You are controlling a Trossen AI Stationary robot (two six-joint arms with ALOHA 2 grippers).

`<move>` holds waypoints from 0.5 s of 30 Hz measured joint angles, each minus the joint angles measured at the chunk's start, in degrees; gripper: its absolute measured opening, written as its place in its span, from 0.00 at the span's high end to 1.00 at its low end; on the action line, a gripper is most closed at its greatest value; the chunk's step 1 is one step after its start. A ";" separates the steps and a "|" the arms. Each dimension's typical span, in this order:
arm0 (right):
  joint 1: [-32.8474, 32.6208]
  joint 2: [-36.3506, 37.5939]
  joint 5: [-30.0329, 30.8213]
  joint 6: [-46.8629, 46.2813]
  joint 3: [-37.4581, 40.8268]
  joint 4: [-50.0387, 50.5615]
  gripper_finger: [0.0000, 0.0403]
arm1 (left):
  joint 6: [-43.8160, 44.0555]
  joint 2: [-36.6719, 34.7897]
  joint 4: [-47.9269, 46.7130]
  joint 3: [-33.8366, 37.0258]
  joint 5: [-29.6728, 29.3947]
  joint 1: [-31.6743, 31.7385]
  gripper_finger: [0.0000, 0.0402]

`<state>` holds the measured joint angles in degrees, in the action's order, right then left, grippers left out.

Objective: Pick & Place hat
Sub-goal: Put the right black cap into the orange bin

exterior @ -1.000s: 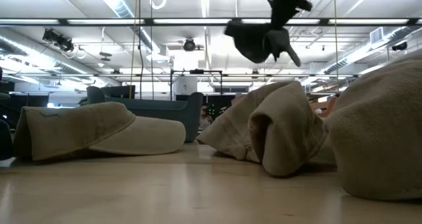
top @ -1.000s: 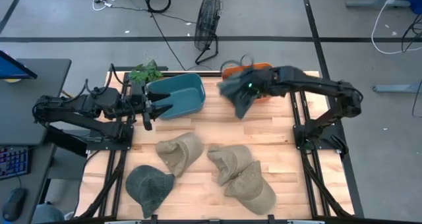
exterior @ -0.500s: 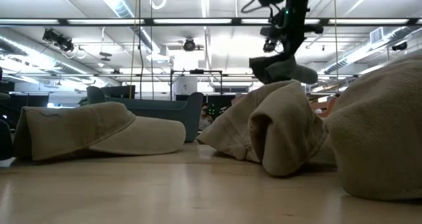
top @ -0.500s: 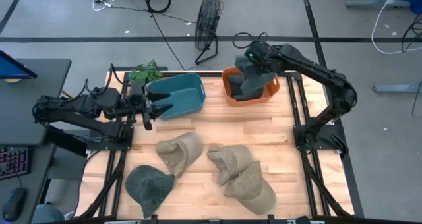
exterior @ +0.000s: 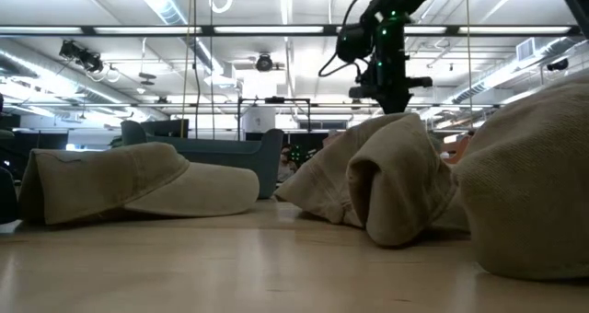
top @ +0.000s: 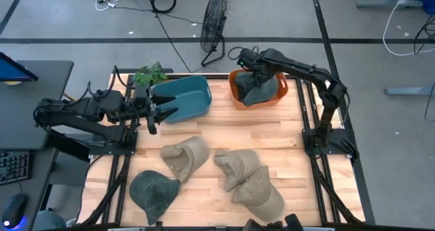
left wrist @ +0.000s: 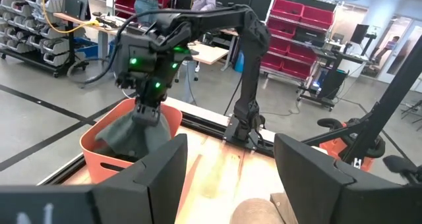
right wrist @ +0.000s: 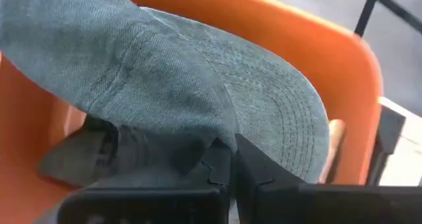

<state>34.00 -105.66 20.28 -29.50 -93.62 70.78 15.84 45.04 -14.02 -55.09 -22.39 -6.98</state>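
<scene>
A dark grey hat lies inside the orange bin at the table's far side; it also shows in the left wrist view and the right wrist view. My right gripper stands over the bin, pointing down, shut on this hat. In the low view the right gripper sinks behind a tan hat. My left gripper waits open by the blue bin, touching nothing. My right gripper pinches the grey hat's cloth between its two fingers, at a dark fold beside the crown. The fingers come from above, pointing down into the bin. The hat sits on the bin's floor and against its wall.
Three tan hats and a dark green hat lie on the near half of the wooden table. A green plant stands by the blue bin. A fan stands beyond the far edge.
My right gripper carried the grey hat from the near edge of the orange bin toward the far side, over the bin, then went down. The hat, which hung clear below the fingers, now rests inside the orange bin. The gripper stays shut on it.
</scene>
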 joint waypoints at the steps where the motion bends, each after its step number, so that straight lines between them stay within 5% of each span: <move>1: 0.00 -0.54 0.37 0.02 0.00 -0.35 0.99 | 0.00 0.00 0.00 0.00 0.00 0.00 0.42; 15: 0.11 -1.18 0.61 5.03 0.02 -1.20 0.72 | -0.07 0.02 -0.04 0.00 0.01 0.02 0.42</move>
<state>34.11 -106.84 20.88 -24.47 -93.60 69.57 15.77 45.05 -14.06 -55.09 -22.39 -6.96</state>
